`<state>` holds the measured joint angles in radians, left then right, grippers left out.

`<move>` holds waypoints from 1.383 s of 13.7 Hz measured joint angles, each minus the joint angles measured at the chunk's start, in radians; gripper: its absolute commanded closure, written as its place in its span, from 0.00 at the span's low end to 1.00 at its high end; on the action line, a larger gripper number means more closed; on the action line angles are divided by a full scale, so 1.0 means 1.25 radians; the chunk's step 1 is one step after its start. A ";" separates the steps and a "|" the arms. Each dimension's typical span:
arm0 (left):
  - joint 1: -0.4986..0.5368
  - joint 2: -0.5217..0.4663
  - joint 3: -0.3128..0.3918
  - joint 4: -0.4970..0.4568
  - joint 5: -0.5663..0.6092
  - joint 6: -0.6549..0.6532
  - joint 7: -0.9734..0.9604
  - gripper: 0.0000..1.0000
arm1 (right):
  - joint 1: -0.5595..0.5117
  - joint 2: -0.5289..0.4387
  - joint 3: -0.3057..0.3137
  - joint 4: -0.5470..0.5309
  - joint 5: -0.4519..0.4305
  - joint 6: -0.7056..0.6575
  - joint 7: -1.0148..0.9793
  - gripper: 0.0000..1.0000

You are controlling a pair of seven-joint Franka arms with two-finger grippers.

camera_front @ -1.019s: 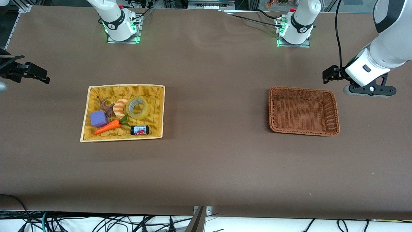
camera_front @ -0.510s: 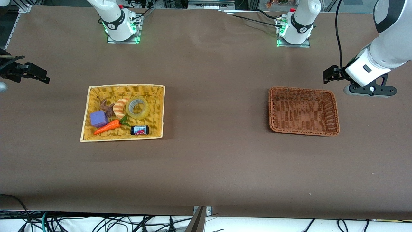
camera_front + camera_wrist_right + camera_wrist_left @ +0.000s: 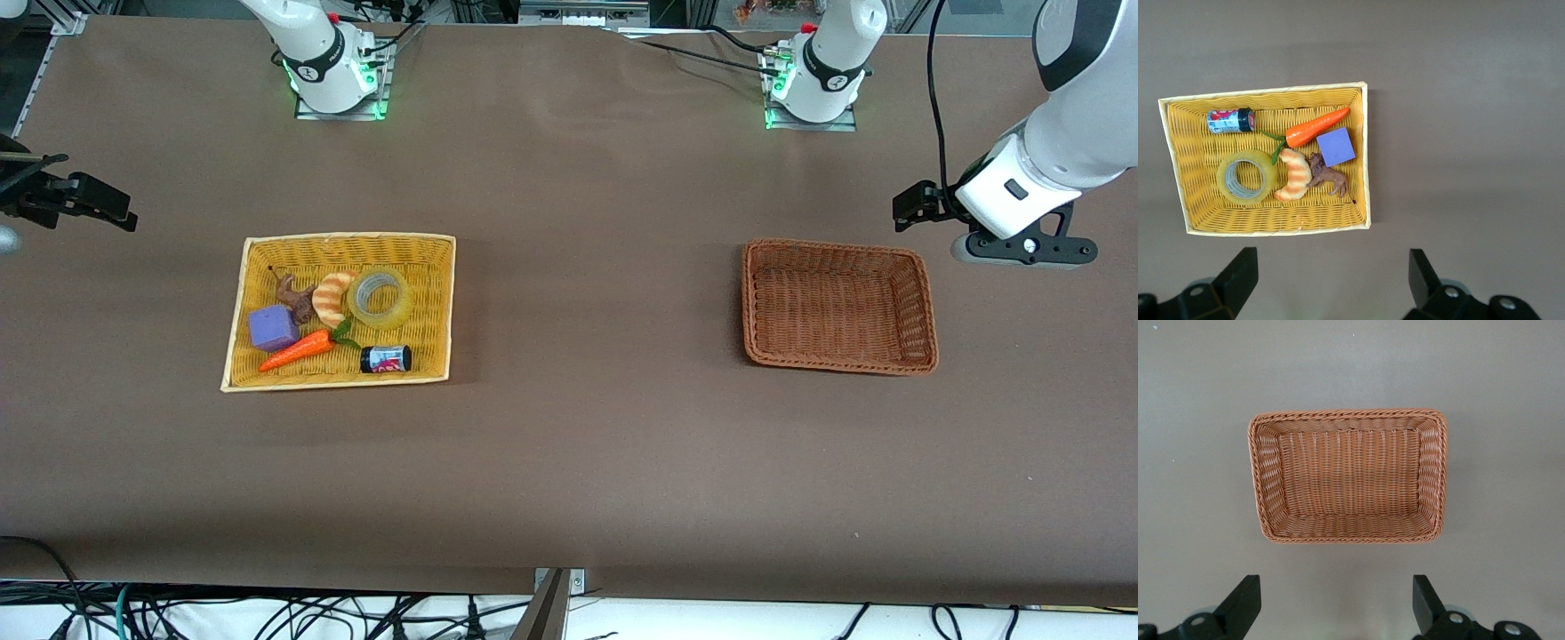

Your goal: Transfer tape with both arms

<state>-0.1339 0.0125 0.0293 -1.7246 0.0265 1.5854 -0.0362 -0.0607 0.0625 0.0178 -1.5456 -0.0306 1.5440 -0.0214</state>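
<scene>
The tape (image 3: 380, 298) lies flat in the yellow basket (image 3: 440, 307). Left tool (image 3: 1336, 608) over the desk (image 3: 587, 444) beside the brown basket (image 3: 925, 307) and right tool (image 3: 1331, 283) beside the yellow basket, both wide, empty.

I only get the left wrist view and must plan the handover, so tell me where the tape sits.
Observer: The tape lies flat in the yellow basket, toward the right arm's end of the table, beside a croissant toy.
Operator: Report the right pincer.
Observer: The right pincer is open and empty, up over the table at the right arm's end, off the yellow basket.
</scene>
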 measured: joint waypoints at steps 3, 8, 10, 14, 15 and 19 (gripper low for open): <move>0.000 0.005 0.000 0.000 0.000 0.000 0.000 0.00 | 0.000 0.000 0.000 0.000 0.000 0.000 0.000 0.00; 0.000 0.006 0.000 0.000 0.000 0.000 0.000 0.00 | 0.000 0.000 0.000 0.000 -0.001 0.000 0.000 0.00; 0.000 0.006 0.000 0.000 0.000 0.000 0.000 0.00 | 0.000 0.000 0.000 0.000 -0.001 0.000 0.000 0.00; 0.000 0.006 0.000 0.000 0.000 0.000 0.000 0.00 | 0.000 0.005 -0.001 -0.001 -0.001 -0.002 0.000 0.00; 0.000 0.006 0.000 0.000 0.000 0.000 0.000 0.00 | 0.000 0.020 0.000 -0.004 -0.001 -0.004 -0.001 0.00; 0.000 0.006 0.000 0.000 0.000 0.000 0.000 0.00 | 0.008 0.122 0.006 -0.014 0.005 0.017 -0.001 0.00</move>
<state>-0.1333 0.0205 0.0296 -1.7241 0.0265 1.5859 -0.0362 -0.0501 0.2151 0.0257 -1.5629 -0.0248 1.5657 -0.0231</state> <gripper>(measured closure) 0.000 0.000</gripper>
